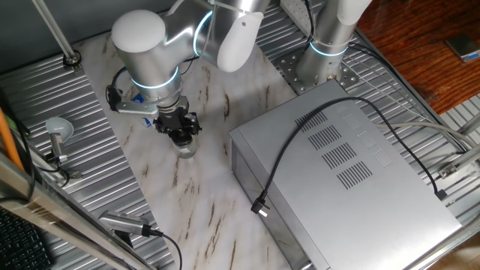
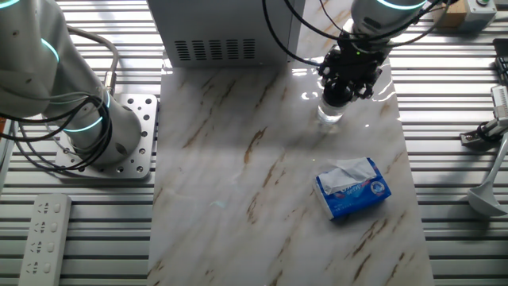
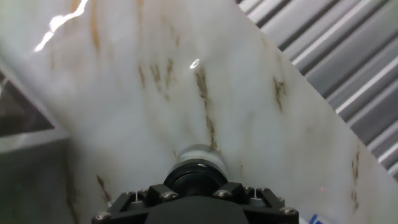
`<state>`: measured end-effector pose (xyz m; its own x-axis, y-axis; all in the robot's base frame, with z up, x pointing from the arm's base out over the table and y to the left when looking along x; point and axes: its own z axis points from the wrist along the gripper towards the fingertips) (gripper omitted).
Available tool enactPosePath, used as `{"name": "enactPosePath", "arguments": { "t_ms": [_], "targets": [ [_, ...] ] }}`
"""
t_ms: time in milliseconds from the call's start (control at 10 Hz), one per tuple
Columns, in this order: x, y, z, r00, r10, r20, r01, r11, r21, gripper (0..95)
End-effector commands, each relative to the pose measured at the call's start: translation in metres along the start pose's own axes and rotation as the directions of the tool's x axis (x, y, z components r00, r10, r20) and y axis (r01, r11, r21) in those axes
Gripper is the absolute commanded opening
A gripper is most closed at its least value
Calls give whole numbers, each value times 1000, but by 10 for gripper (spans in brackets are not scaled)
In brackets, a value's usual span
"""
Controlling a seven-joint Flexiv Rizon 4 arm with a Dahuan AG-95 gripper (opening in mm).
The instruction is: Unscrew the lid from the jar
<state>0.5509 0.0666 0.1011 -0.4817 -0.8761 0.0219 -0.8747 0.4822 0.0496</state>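
- In one fixed view the gripper (image 1: 182, 133) hung straight down over the jar (image 1: 186, 148), which stood upright on the marbled table (image 1: 202, 217) just left of the grey metal box (image 1: 352, 172); only the clear lower body of the jar showed beneath the black fingers, the lid being hidden by them; a black cable (image 1: 300, 150) trailed across the box's flat, vented top.
- In the other fixed view the gripper (image 2: 343, 94) sat on top of the jar (image 2: 330, 117), whose glassy body threw a pale glint on the glossy table (image 2: 238, 199); the fingers appeared to be clasped round the lid, though the contact itself was too dark to make out; a soft, crumpled blue-and-white packet (image 2: 353, 189) lay well apart, nearer the front edge.
- In the hand view the lid (image 3: 198, 177), round, black and matt, sat directly below the gripper body with the jar's (image 3: 200, 153) clear rounded shoulder peeping past it; the fingertips showed at the bottom of the frame, on both sides of the lid, but I could not tell for certain whether they gripped.
- By my judgement the step in hand was the grasp-and-twist of the lid; the next move called for a firm squeeze and a turn about the jar's upright axis; nothing held the smooth, light jar, so it could well spin on the slick stone.
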Motion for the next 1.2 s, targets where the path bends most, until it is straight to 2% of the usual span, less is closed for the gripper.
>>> {"name": "enactPosePath", "arguments": {
  "t_ms": [100, 400, 800, 900, 1200],
  "targets": [
    [0, 0, 1, 993, -119, -8, 119, 993, 3, 570],
    [0, 0, 1, 984, -178, -18, 179, 984, 10, 570],
    [0, 0, 1, 985, -170, -20, 170, 985, 11, 570],
    [0, 0, 1, 986, -167, -19, 167, 986, 9, 760],
    [0, 0, 1, 990, -140, -20, 140, 990, 6, 760]
  ]
}}
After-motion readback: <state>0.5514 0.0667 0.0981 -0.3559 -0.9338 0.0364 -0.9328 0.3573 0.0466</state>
